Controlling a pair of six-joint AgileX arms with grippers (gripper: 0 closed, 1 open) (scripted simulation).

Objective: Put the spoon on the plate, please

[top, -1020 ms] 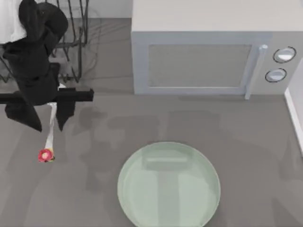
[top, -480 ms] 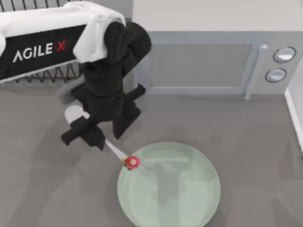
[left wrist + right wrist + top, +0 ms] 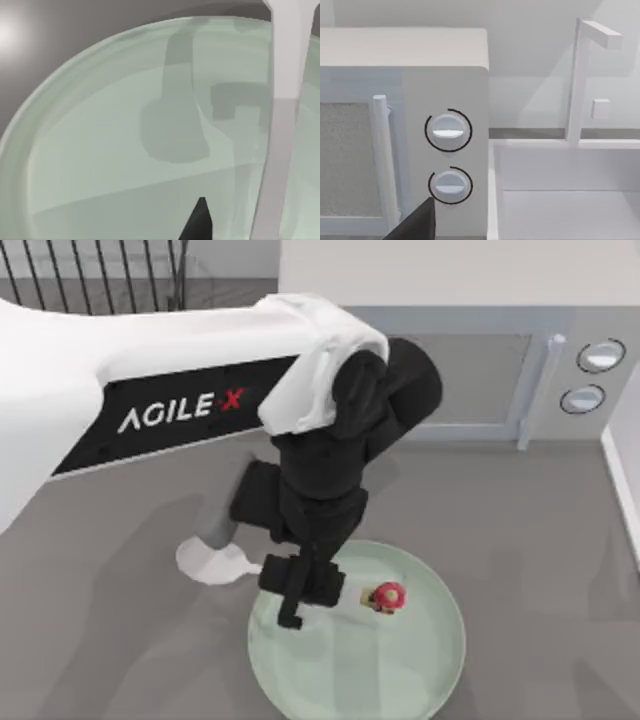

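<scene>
Top view: our left gripper [image 3: 300, 590] hangs over the plate [image 3: 420, 680], at its rim nearest the microwave [image 3: 420, 380]. It pinches the spoon [image 3: 212, 561] mid-handle. The bowl end sticks out past the plate rim over the surface [image 3: 120, 640]; the handle end with the red figure [image 3: 388, 596] is over the plate's middle. The long axis runs across the plate, roughly parallel to the microwave front. The coming move turns on the bowl hanging off the rim: we judge the spoon needs shifting further inward before release. Nothing rests in the plate yet.

Left wrist view: the spoon handle [image 3: 285, 100] sits above the plate [image 3: 100, 165], its shadow on the glaze, so we judge it not touching.

Right wrist view: our right gripper [image 3: 415, 225] is parked by the microwave knobs [image 3: 448, 131]; we cannot tell its state.
</scene>
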